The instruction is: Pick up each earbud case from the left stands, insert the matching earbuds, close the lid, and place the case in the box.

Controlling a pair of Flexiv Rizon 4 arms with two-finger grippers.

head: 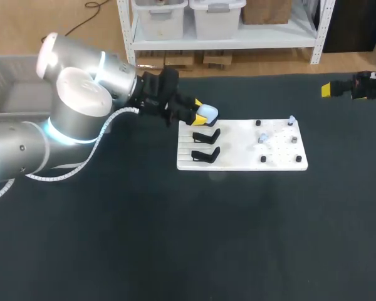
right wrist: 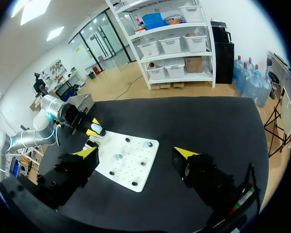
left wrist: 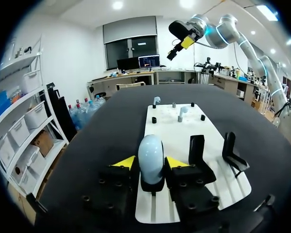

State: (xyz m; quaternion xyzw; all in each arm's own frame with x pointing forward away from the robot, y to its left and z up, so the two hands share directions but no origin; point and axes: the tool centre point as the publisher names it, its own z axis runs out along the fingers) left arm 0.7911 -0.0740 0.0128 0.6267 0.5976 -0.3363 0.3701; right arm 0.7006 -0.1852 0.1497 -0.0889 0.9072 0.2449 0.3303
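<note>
**Now, a grip on the first case**

Here the left gripper [left wrist: 150,164] pinches a pale blue case [left wrist: 151,148] between its yellow tips, closed on it from both sides, at the near end of the white board [left wrist: 174,136]. Just beside the gripper, two black stands [left wrist: 196,150] rise from the board. Ahead of it, two earbuds [left wrist: 183,111] sit among black pegs. The right gripper [right wrist: 136,152] hangs wide open and holds nothing, well apart from the board, over the dark table [head: 175,238].

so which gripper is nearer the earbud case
Left. The left gripper is right at the earbud case; the right gripper is far off, past the white board.
</note>
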